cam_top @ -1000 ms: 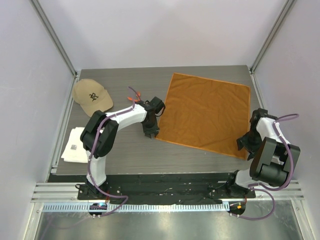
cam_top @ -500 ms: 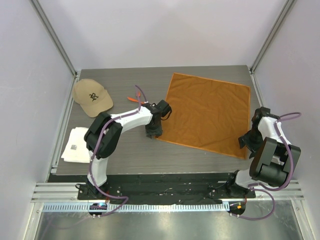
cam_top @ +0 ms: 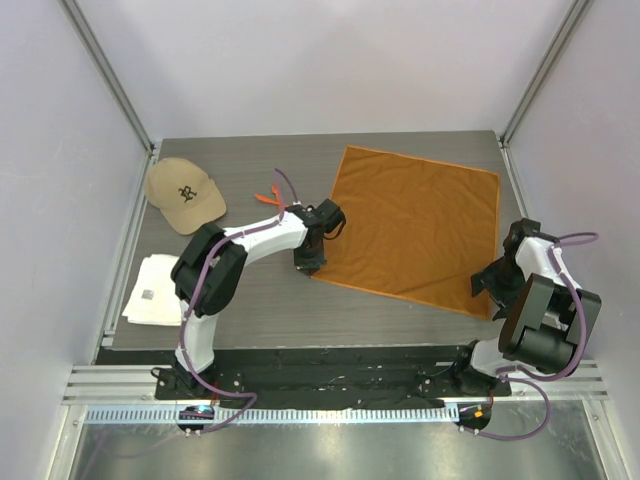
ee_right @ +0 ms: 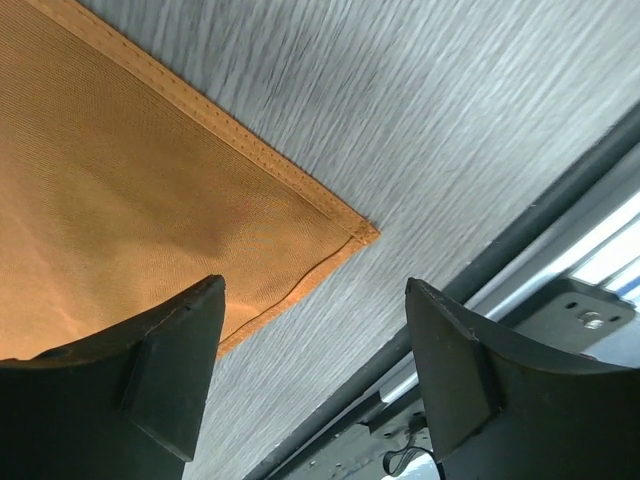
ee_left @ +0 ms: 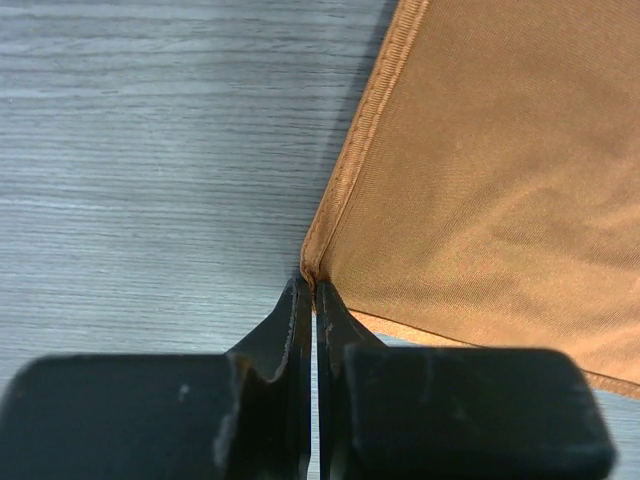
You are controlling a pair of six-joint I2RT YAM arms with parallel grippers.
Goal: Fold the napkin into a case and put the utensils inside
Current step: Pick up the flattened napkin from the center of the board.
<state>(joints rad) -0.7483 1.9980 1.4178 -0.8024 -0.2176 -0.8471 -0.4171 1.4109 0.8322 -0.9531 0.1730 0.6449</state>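
The rust-orange napkin (cam_top: 415, 225) lies flat and unfolded on the right half of the table. My left gripper (cam_top: 311, 266) is at its near-left corner. In the left wrist view the gripper (ee_left: 313, 288) is shut, with the napkin (ee_left: 500, 170) corner pinched between the tips. My right gripper (cam_top: 489, 291) hovers at the near-right corner; in the right wrist view it (ee_right: 315, 292) is open, with the napkin (ee_right: 130, 200) corner just ahead of the gap and untouched. The bright-orange utensils (cam_top: 268, 194) lie left of the napkin, partly hidden by the left arm.
A tan cap (cam_top: 185, 195) sits at the far left. A thick white towel (cam_top: 150, 290) lies at the near left. The table's right edge and metal rail (ee_right: 560, 250) run close beside the right gripper.
My left gripper stayed at the napkin's near-left corner and shut on it. My right gripper's jaws spread a little wider over the near-right corner.
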